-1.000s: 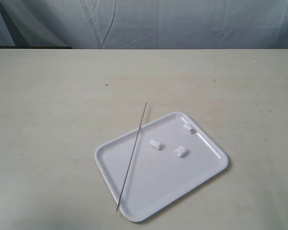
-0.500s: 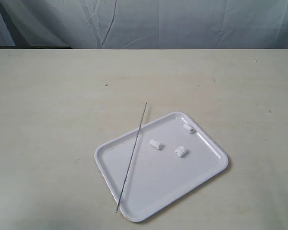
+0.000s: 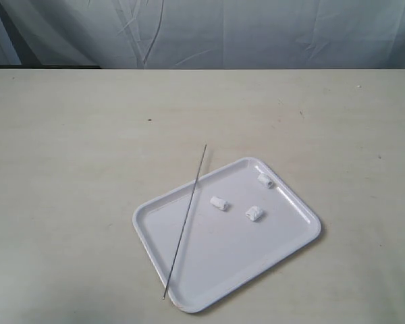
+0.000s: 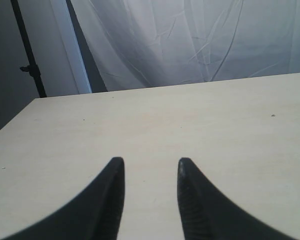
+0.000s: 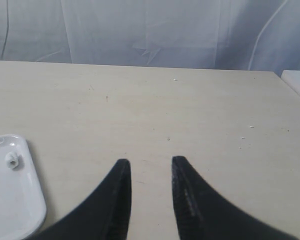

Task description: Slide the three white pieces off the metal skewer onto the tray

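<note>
The white tray (image 3: pixel 189 277) lies on the table in the exterior view. Three white pieces rest loose on it: one (image 3: pixel 219 202) near its middle, one (image 3: pixel 254 213) to the right of that, one (image 3: pixel 264 180) by the far rim. The thin metal skewer (image 3: pixel 185 219) lies bare across the tray's left part, both ends past the rim. Neither arm shows in the exterior view. My left gripper (image 4: pixel 150 161) is open over bare table. My right gripper (image 5: pixel 150 160) is open too, with the tray's corner (image 5: pixel 32 190) and one white piece (image 5: pixel 11 159) off to its side.
A wrinkled pale cloth (image 3: pixel 209 34) hangs behind the table's far edge. A dark stand pole (image 4: pixel 27 50) rises beyond the table in the left wrist view. A white object's edge (image 5: pixel 297 80) sits at the table's corner in the right wrist view.
</note>
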You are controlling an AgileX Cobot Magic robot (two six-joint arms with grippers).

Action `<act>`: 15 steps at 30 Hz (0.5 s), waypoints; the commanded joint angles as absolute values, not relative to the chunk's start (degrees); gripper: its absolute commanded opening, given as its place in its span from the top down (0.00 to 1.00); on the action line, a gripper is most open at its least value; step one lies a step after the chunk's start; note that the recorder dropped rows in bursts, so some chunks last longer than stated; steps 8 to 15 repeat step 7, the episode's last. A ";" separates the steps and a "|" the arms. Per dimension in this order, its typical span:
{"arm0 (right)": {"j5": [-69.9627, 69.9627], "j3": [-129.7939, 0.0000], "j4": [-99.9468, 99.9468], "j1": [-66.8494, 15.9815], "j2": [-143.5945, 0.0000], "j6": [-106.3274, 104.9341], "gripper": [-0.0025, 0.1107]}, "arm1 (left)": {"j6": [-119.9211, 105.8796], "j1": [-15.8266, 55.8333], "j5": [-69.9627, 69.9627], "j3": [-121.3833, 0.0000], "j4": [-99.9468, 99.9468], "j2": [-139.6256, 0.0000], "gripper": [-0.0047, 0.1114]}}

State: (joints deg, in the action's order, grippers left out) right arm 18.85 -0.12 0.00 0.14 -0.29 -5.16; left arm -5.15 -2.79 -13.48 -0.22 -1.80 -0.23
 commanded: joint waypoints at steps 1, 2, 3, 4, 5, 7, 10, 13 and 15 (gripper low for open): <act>18.46 0.00 -0.59 0.00 0.00 -5.37 0.73 | -5.07 -2.86 -13.20 0.00 -1.79 0.00 0.66; 18.46 0.00 -0.59 0.00 0.00 -5.37 0.73 | -5.07 -2.86 -13.20 0.00 -1.79 0.00 0.66; 18.46 0.00 -0.59 0.00 0.00 -5.37 0.73 | -5.07 -2.86 -13.20 0.00 -1.79 0.00 0.66; 18.46 0.00 -0.59 0.00 0.00 -5.37 0.73 | -5.07 -2.86 -13.20 0.00 -1.79 0.00 0.66; 18.47 0.00 -0.59 0.00 0.00 -5.22 0.73 | -5.07 -2.86 -13.20 0.00 -1.79 0.00 0.66; 18.47 0.00 -0.59 0.00 0.00 -5.09 0.73 | -5.07 -2.86 -13.20 0.00 -1.79 0.00 0.66; 18.47 0.00 -0.59 0.00 0.00 -5.09 0.73 | -5.07 -2.86 -13.20 0.00 -1.79 0.00 0.66; 18.47 0.00 -0.59 0.00 0.00 -5.09 0.73 | -5.07 -2.86 -13.20 0.00 -1.79 0.00 0.66; 18.47 0.00 -0.59 0.00 0.00 -5.09 0.73 | -5.07 -2.86 -13.20 0.00 -1.79 0.00 0.66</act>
